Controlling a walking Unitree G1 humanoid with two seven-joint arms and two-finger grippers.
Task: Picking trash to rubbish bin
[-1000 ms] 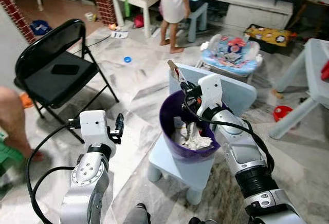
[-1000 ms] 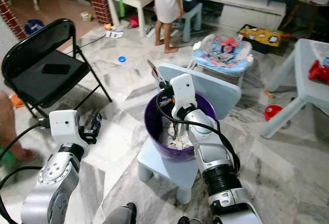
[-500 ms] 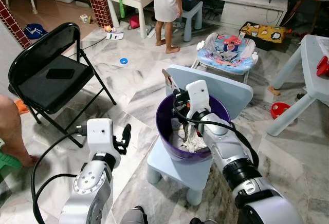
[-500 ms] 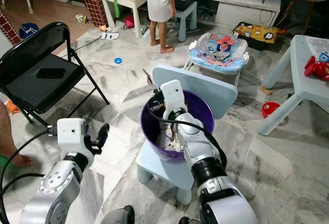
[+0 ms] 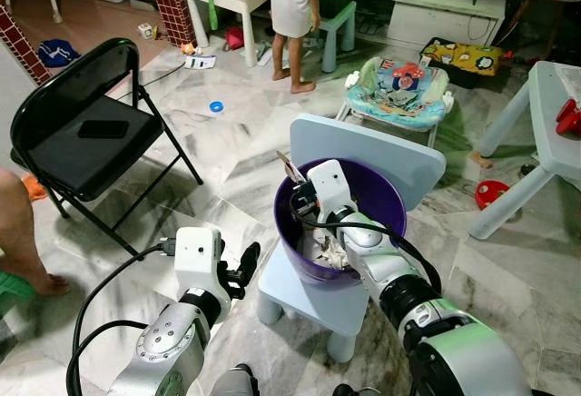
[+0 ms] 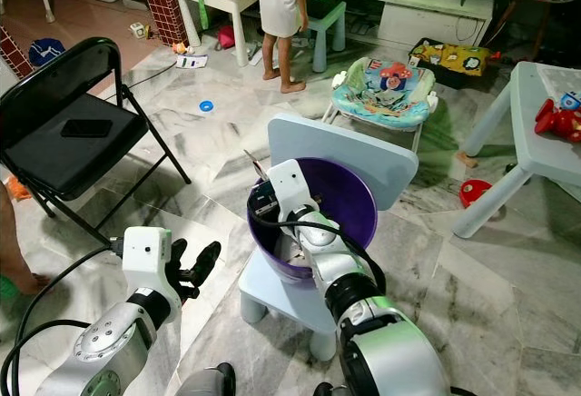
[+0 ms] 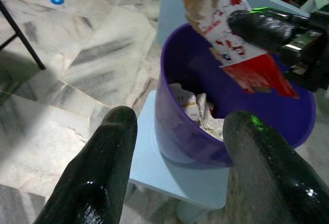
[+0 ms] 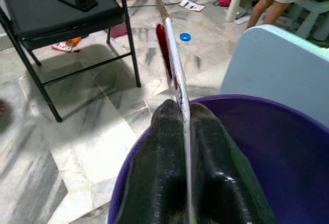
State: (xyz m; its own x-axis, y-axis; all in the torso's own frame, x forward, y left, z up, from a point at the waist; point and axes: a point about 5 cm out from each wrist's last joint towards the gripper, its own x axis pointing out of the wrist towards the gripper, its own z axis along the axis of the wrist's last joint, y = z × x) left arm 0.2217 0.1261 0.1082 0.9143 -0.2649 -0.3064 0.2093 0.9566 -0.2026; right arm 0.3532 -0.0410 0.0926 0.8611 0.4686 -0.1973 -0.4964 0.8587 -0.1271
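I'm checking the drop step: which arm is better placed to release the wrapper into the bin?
Right. The right gripper already pinches the red-and-white wrapper at the purple bin's rim. The left gripper is open, beside the small blue chair, holding nothing.

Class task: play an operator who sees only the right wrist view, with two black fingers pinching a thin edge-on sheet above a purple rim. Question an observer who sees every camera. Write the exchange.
Operator: What is that thin sheet?
Observer: In the left wrist view its face shows: a red and white printed wrapper, pinched by the right gripper.
Operator: Is anything in the purple bin?
Observer: Yes, crumpled white paper lies at the bottom of the purple bin.
Operator: What does the bin stand on?
Observer: A small pale blue chair, on its seat, with the backrest behind the bin.
Operator: Where is the other arm?
Observer: The left gripper hangs open, low beside the chair, holding nothing.
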